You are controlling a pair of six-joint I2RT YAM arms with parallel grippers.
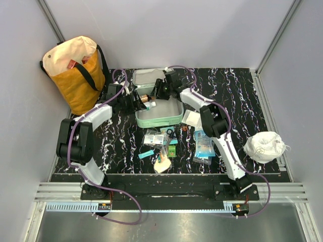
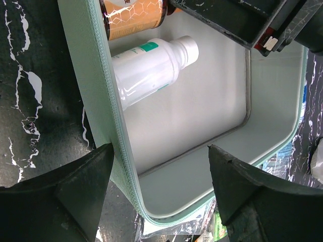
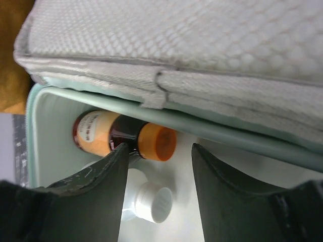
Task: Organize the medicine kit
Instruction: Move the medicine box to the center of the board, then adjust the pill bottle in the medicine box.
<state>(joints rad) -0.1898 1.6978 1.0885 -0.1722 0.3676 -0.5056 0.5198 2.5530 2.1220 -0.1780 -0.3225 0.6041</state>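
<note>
Medicine kit [image 1: 161,120] sits beneath the wide-spread left gripper [image 2: 160,154] and parted right gripper [image 3: 159,151].

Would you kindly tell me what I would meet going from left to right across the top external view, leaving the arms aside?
Yellow-and-cream tote bag → mint-green medicine kit → blue-and-white packet → white crumpled bundle.
</note>
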